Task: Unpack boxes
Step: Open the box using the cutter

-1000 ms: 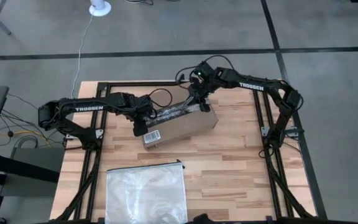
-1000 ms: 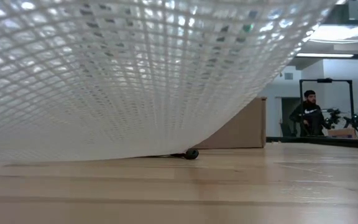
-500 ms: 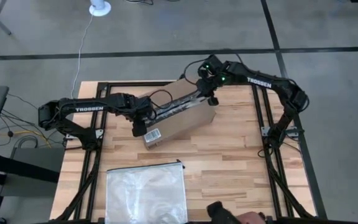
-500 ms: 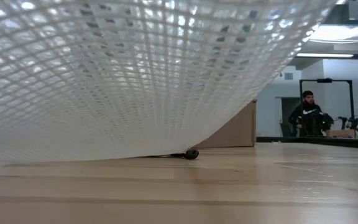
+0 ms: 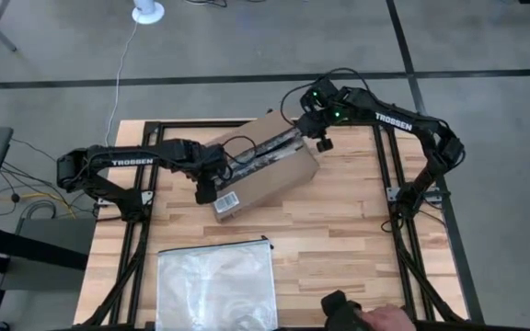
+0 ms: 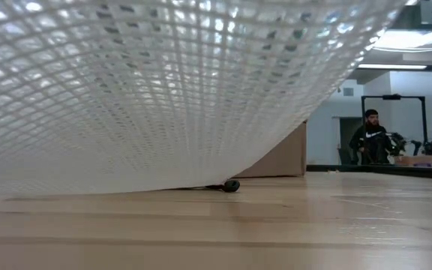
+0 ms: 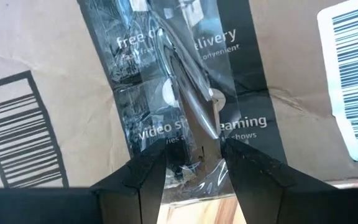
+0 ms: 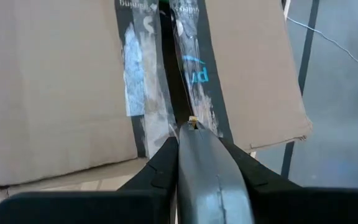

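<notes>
arms: two dark, near-black jointed arms, pretty chunky links
markings: white "TROSSEN" lettering on the left arm (image 5: 132, 162) and on the right arm (image 5: 389, 118)
lights: small green glow on the right arm close to its wrist
cables: thin black cable loops running along both arms near the wrists
left gripper (image 7: 191, 171): two flat, matte black angular fingers
right gripper (image 8: 194, 149): same black fingers, with a smooth dark grey blade-like piece running between them

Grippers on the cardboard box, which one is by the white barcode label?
The left gripper, right beside the white barcode label; the right gripper, holding a grey tool, is at the cardboard box's opposite end.
</notes>
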Motion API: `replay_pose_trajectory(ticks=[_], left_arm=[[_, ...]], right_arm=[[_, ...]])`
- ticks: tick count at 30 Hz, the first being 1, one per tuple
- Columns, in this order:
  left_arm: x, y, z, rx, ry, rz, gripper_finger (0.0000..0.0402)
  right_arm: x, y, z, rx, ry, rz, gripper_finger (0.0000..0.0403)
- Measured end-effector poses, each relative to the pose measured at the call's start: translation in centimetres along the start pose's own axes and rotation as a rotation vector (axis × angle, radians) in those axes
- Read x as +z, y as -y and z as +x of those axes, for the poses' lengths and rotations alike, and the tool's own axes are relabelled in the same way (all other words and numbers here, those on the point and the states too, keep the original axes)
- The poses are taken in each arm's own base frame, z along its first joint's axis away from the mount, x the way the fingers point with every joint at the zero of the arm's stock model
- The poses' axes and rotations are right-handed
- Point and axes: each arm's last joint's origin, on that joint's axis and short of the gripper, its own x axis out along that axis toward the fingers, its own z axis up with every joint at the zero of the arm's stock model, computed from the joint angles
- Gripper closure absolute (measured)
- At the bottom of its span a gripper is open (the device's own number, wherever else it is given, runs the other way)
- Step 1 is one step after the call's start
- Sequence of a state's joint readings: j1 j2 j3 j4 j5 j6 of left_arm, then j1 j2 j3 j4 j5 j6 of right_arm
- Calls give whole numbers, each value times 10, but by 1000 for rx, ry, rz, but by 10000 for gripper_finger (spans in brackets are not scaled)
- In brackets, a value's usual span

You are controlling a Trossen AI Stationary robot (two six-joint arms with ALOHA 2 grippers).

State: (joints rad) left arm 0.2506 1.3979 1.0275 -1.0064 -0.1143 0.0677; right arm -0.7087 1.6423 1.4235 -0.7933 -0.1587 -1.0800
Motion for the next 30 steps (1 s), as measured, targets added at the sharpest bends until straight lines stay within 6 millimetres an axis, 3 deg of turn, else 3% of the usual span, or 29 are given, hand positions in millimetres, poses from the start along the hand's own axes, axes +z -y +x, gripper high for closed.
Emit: replay_pose_trajectory(ticks=[8, 15, 24, 30], left_arm=[[1, 5, -1, -4, 8, 21, 249], [1, 5, -1, -7, 9, 13, 249], [3, 5, -1, -8, 26, -15, 249], [8, 4, -4, -2, 58, -50, 249]], right_arm=[[2, 0, -26, -72, -13, -9, 342], [15, 4, -58, -112, 97, 162, 342], [38, -21, -67, 17, 154, 300, 342], [60, -28, -66, 193, 389, 359, 342]])
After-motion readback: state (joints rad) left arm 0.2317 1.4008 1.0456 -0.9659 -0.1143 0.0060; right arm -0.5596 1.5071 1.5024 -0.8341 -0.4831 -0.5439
